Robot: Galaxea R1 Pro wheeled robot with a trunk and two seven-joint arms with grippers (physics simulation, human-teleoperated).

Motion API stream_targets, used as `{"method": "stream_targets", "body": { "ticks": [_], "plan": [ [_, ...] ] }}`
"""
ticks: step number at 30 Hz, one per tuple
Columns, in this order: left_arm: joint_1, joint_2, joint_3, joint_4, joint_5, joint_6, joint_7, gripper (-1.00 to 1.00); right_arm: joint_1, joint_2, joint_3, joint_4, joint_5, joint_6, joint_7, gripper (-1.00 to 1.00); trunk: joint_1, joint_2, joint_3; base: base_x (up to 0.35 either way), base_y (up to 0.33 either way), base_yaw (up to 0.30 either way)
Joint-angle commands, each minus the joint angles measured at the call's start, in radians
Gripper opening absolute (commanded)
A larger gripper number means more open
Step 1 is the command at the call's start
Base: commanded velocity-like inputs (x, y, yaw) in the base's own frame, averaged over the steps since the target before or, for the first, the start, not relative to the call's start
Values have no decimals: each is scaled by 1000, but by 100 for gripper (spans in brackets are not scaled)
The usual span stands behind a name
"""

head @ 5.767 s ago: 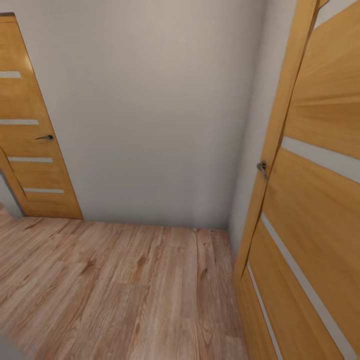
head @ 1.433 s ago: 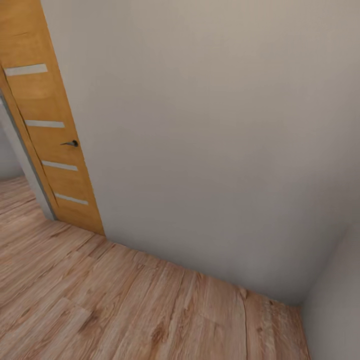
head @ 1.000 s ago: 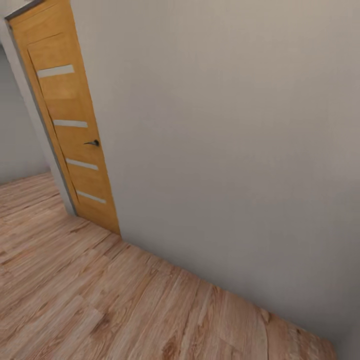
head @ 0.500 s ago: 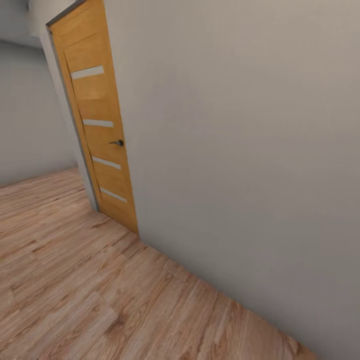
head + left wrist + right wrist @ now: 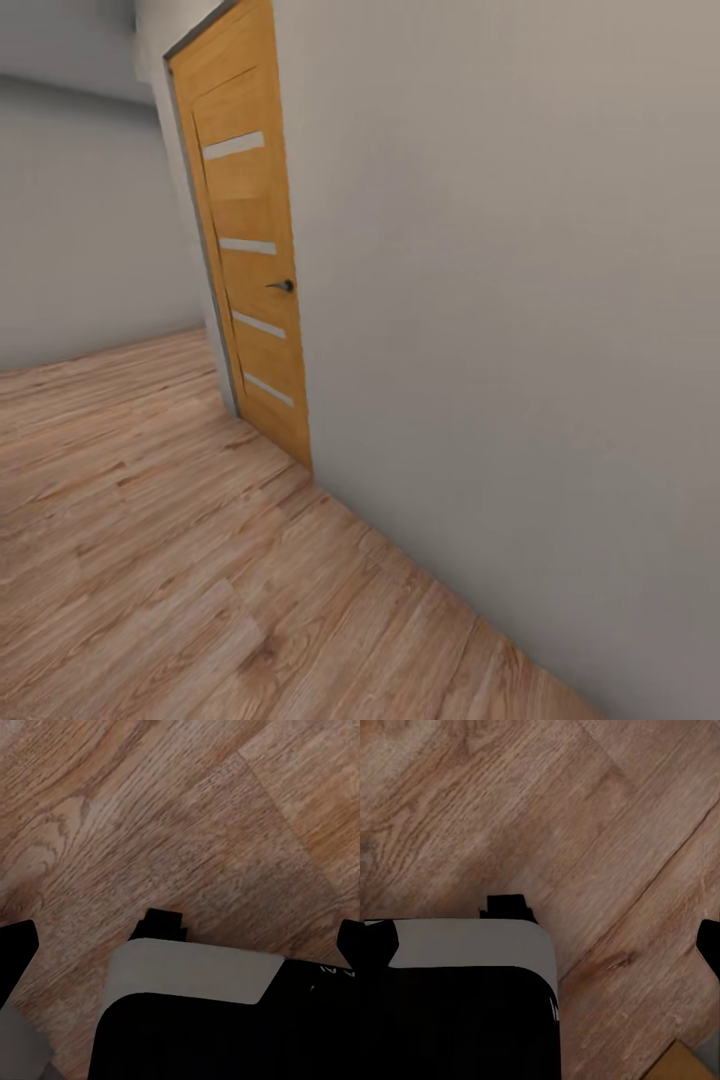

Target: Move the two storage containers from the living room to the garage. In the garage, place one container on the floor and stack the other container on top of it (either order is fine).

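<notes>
Wood-plank floor (image 5: pixel 150 560) below left gripper (image 5: pixel 181 945) and right gripper (image 5: pixel 542 941), both spread wide; orange door (image 5: pixel 250 270) beside grey wall (image 5: pixel 500 300).

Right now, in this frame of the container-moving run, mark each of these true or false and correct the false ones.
1. The floor is light wood plank. True: the wood-plank floor runs under the robot, and both wrist views look down on it too.
2. The wooden door is open wide. False: the wooden door sits closed in its frame.
3. The door has a dark handle. True: the handle is on its right edge.
4. An orange-red storage bin rests against the wall. False: the pale grey wall has bare floor along its base.
5. The door has pale horizontal strips. True: four show on its face.
6. The floor here is dark grey concrete. False: it is wood plank.
</notes>
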Motion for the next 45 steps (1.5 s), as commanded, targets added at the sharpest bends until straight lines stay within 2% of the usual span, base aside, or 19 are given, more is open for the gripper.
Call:
{"method": "stream_targets", "body": {
  "ticks": [1,17,45],
  "plan": [
    [-1,0,5,1,6,-5,1,100,-1,1,8,3,-9,-6,0,100,0,0,-1,182,0,270],
    [-1,0,5,1,6,-4,1,100,-1,1,8,3,-9,-6,0,100,0,0,-1,163,0,270],
    [-1,0,5,1,6,-4,1,100,-1,1,8,3,-8,-6,0,100,0,0,-1,93,0,270]
  ]
}}
